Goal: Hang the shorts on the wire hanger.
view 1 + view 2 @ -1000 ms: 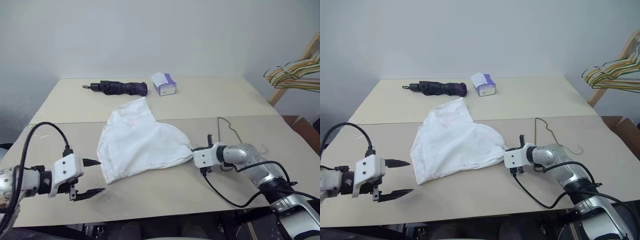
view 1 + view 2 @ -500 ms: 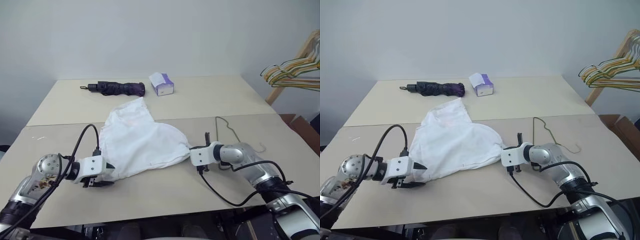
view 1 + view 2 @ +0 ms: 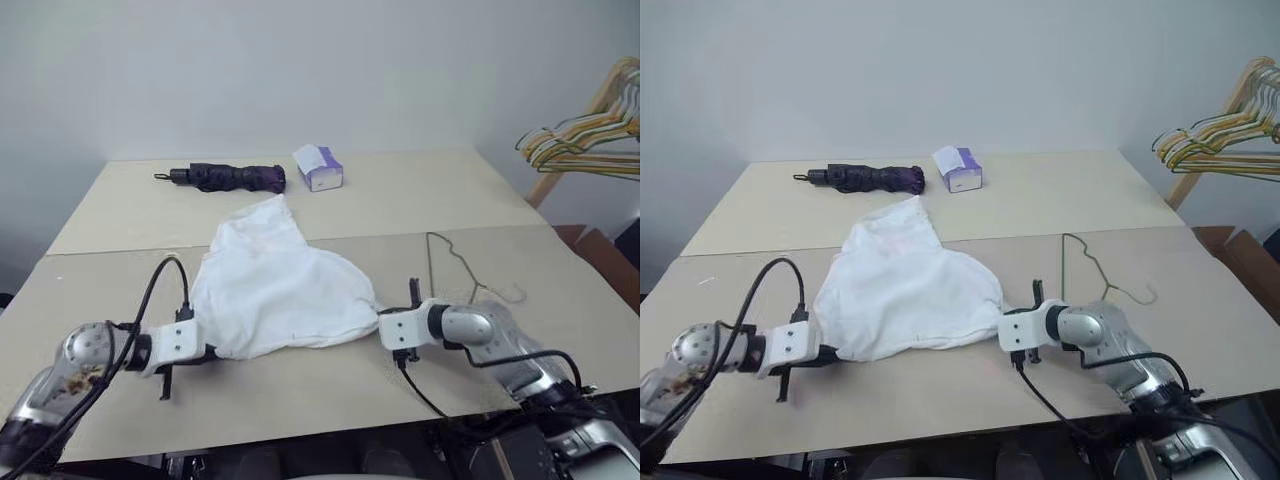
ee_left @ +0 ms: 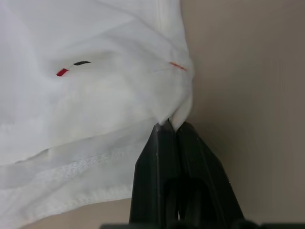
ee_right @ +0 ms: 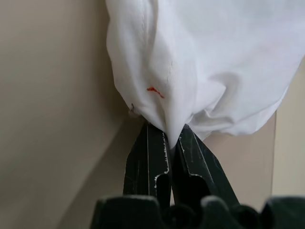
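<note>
A: At the near edge of the beige table [image 3: 330,395], what is held by the left gripper [image 4: 170,125]?

B: A corner of the wide white cloth shorts [image 3: 280,295] is pinched there; the two black fingers are pressed together on a fold of the hem. The opposite corner is clamped in the same way by the right gripper [image 5: 167,132], with cloth bunched between its fingers.

A: Why are both ends taken?

B: Probably so that the cloth can be lifted and kept spread, which is needed before it is laid over a hanger. For now the shorts are lying flat on the table between the two grippers.

A: And where is the thin olive-bronze wire hanger [image 3: 452,258]?

B: It is lying on the table just beyond the right gripper, apart from the shorts, untouched.

A: What else is seen?

B: Far back, a folded dark purple umbrella [image 3: 225,177] and a small white-and-purple tissue box [image 3: 319,167]; at the right, a bunch of coloured hangers [image 3: 580,145] on a wooden rack.
</note>
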`<act>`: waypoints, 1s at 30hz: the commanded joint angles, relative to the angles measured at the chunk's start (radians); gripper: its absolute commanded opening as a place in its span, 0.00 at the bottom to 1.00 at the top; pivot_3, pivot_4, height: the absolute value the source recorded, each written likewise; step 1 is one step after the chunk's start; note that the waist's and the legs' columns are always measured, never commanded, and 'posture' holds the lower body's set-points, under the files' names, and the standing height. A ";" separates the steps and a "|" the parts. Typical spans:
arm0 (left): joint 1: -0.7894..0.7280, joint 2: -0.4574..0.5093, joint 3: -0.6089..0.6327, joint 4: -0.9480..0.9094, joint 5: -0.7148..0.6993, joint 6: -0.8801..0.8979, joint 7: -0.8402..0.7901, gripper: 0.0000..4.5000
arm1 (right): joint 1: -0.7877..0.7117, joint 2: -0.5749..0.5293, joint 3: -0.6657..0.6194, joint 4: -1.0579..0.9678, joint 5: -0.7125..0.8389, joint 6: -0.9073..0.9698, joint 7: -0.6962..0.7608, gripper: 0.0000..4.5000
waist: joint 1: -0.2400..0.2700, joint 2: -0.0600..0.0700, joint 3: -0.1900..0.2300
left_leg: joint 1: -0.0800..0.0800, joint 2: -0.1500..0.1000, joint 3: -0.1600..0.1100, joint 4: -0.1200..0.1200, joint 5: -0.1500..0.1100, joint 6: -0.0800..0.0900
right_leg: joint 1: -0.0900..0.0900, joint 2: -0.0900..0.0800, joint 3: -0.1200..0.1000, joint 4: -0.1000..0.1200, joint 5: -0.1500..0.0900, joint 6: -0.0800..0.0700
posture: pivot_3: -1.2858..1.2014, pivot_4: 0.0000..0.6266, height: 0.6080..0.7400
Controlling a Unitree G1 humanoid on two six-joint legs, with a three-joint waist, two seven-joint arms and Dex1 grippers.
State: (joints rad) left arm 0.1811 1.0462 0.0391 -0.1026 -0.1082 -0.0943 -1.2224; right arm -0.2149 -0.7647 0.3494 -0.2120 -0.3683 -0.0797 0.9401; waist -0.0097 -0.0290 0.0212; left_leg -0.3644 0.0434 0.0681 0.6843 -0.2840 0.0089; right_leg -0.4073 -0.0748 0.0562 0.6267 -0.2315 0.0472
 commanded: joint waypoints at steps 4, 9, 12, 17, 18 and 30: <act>0.216 0.127 0.303 -0.263 -0.143 0.119 -0.159 0.00 | 0.053 -0.174 -0.126 -0.316 0.314 0.209 0.261 0.00 | 0.011 0.000 0.001 | 0.004 0.001 0.000 0.000 0.000 0.000 | 0.004 -0.001 -0.002 0.000 -0.005 -0.004 | 0.55 0.00 1.00; -0.499 -0.164 0.018 0.021 0.023 0.229 0.187 0.00 | -0.350 -0.012 -0.123 0.013 0.304 0.423 0.158 0.00 | 0.042 0.004 0.002 | 0.029 0.001 -0.001 0.000 -0.004 -0.008 | 0.023 -0.002 -0.006 0.000 -0.014 0.000 | 0.55 0.00 1.00; -1.001 -0.382 -0.042 0.393 0.209 0.250 0.578 0.00 | -0.689 0.096 -0.106 0.416 0.143 0.353 -0.117 0.00 | 0.053 -0.006 -0.001 | 0.027 -0.001 -0.006 0.000 0.002 -0.003 | 0.024 0.001 -0.010 0.000 -0.009 0.004 | 0.54 0.00 1.00; -1.457 -0.467 0.089 0.689 0.200 0.072 0.993 0.00 | -1.093 0.167 -0.144 0.858 -0.023 0.118 -0.717 0.00 | 0.025 -0.008 -0.003 | -0.023 -0.007 -0.012 -0.008 0.013 -0.024 | -0.027 -0.004 -0.012 0.007 0.003 -0.004 | 0.53 0.00 1.00; -1.467 -0.453 0.113 0.678 0.179 0.044 0.990 0.00 | -1.096 0.162 -0.152 0.844 -0.026 0.093 -0.744 0.00 | 0.012 -0.005 -0.005 | -0.025 -0.009 -0.012 -0.007 0.013 -0.024 | -0.036 -0.006 -0.013 0.016 0.003 -0.005 | 0.53 0.00 1.00; -0.655 -0.107 0.328 -0.012 -0.327 0.196 0.261 0.00 | -0.488 0.005 -0.096 0.160 0.043 -0.073 -0.408 0.00 | -0.116 0.007 -0.011 | -0.025 -0.017 -0.019 -0.020 -0.001 -0.002 | -0.034 -0.022 -0.041 0.006 0.002 -0.003 | 0.53 0.00 1.00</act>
State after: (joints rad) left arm -0.5150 0.8982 0.3005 -0.0075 -0.3501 0.0520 -0.8649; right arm -0.7176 -0.7410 0.2440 0.0323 -0.3641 -0.0867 0.4502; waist -0.1253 -0.0217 0.0102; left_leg -0.3888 0.0266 0.0464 0.6656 -0.2861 0.0077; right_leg -0.4367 -0.0976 0.0140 0.6288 -0.2310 0.0469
